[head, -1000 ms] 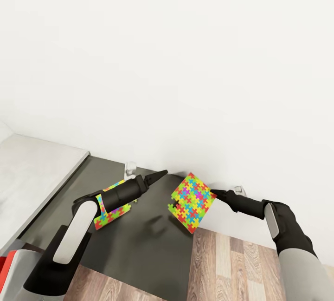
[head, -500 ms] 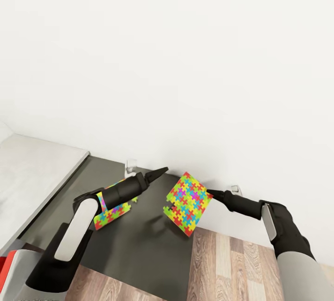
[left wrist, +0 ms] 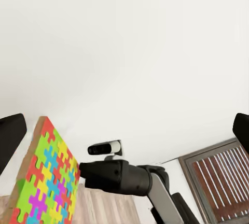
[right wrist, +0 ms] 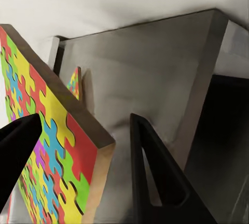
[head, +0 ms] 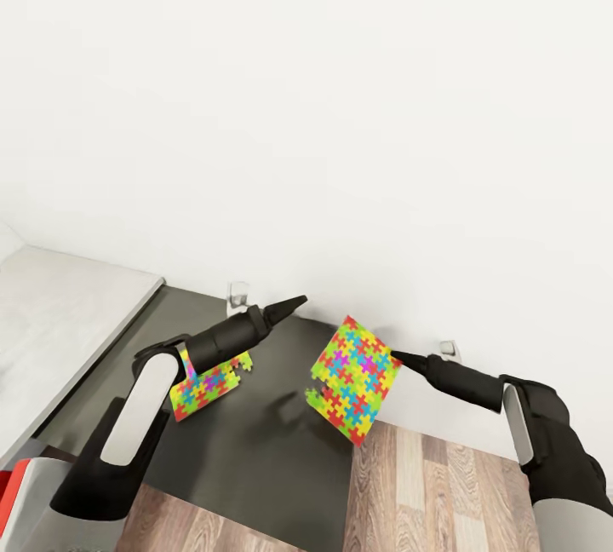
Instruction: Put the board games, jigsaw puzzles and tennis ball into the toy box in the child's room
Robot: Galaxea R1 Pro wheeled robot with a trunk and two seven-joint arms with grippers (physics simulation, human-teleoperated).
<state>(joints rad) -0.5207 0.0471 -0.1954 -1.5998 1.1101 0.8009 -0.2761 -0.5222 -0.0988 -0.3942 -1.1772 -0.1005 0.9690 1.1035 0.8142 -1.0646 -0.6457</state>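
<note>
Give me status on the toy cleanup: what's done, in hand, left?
Done: nothing confirmed; the toy box isn't in these frames. In hand: the right gripper pinches one jigsaw puzzle by its edge, lifted above the dark cabinet top. Left: the second jigsaw puzzle is propped up on that top under the left arm, whose left gripper holds nothing. Both still need boxing; other toys unseen.

Two jigsaw boxes, bright puzzle-piece pattern
One (head: 353, 379) tilted in the air, above the dark bench (head: 247, 441); other (head: 207, 383) propped up on it.
</note>
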